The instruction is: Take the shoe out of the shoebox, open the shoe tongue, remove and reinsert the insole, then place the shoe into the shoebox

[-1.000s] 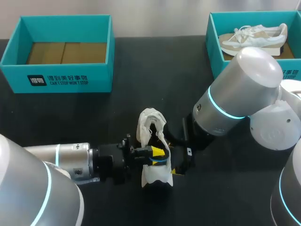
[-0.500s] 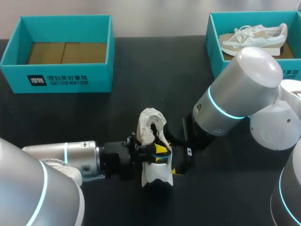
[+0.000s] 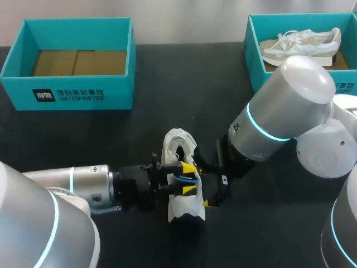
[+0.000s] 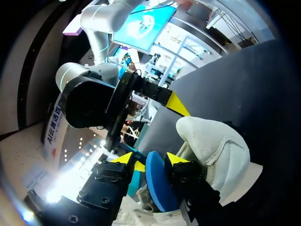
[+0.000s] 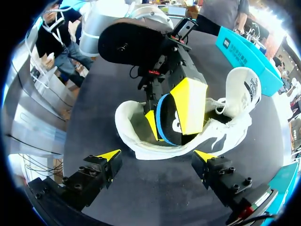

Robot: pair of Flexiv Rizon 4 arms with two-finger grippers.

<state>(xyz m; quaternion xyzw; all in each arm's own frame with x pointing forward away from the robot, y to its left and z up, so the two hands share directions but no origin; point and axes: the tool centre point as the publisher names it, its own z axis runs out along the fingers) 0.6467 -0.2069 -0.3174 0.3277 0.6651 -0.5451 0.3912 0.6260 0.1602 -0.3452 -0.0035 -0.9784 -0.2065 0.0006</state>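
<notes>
Inside the white shoe [image 3: 186, 207], left pincer [image 4: 150, 161] grips the blue-edged insole [image 4: 154, 184]; right pincer [image 5: 157, 156] hangs open.

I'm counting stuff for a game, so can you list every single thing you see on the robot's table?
table: one, black, under everything.
left shoebox: one, teal, far left of the table, only its brown cardboard floor showing inside.
right shoebox: one, teal, far right of the table.
second shoe: one, white and beige, lying in the right shoebox.
white shoe: one, white, on the table near the middle, tongue pulled open.
insole: one, blue, standing on edge in the white shoe's opening.
left arm: one, silver, coming in low from the left.
left tool: one, yellow tips, shut on the insole.
right arm: one, silver, coming in from the right.
right tool: one, yellow tips, open, beside the white shoe.
</notes>
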